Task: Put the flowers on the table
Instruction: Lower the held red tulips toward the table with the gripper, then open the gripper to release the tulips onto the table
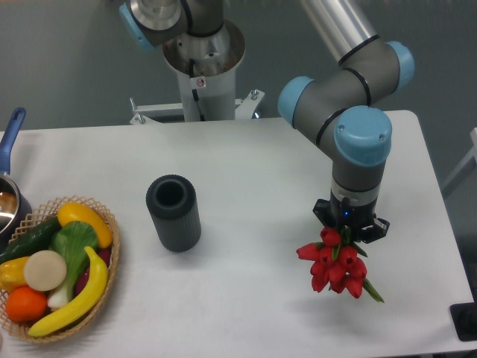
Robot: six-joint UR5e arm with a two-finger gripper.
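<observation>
One fixed view on my screen. Item: gripper [349, 233], pointing straight down over the right part of the white table [253, 171]. I cannot tell how its fingers stand, since the wrist and the blooms hide them. Item: flowers [335, 265], a bunch of red tulips with green leaves, directly under the gripper and touching it at the top; I cannot tell whether the bunch rests on the table. Item: dark ribbed vase [174, 212], upright, open-mouthed, well to the left of the flowers. Item: wicker basket [104, 216] of toy produce at the left edge. Item: blue-handled pot [11, 186], partly cut off, behind the basket.
</observation>
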